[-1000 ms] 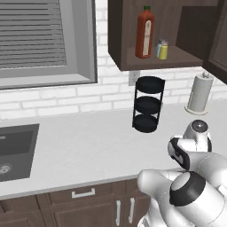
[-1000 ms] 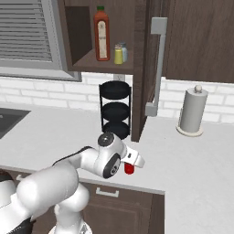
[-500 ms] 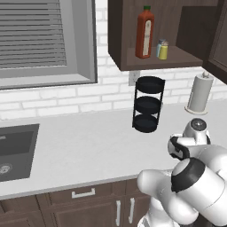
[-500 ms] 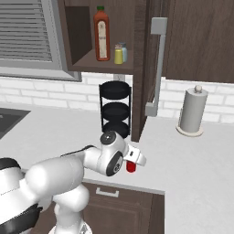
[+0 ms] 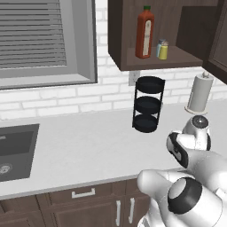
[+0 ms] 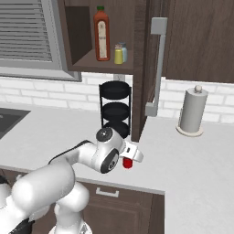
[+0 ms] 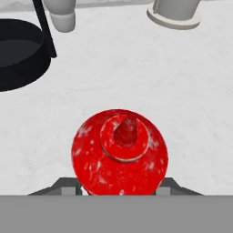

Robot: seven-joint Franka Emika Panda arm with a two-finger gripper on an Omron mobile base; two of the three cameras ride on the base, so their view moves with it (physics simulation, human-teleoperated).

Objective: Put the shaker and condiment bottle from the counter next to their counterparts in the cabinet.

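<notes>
The bottle [image 7: 119, 152] is near the counter's [image 6: 192, 169] front edge; your gripper [image 6: 130, 158] grips it from above; whether it touches the counter cannot be told.

White speckled counter [image 5: 80, 146] runs along the brick wall. On it: black three-tier rack [image 5: 147, 104] near the wall, paper towel roll [image 6: 192, 111] on its stand further right, well apart from the rack. Sink [image 5: 15, 150] set into the counter at far left. Red bottle [image 6: 128, 162] near the front edge, in front of the rack; whether it touches the counter cannot be told. Cabinet shelf [image 6: 103, 65] above carries tall orange-red bottle [image 6: 102, 33], with yellow-green shaker [image 6: 118, 54] and blue shaker [image 5: 159, 48] just beside each other.
</notes>
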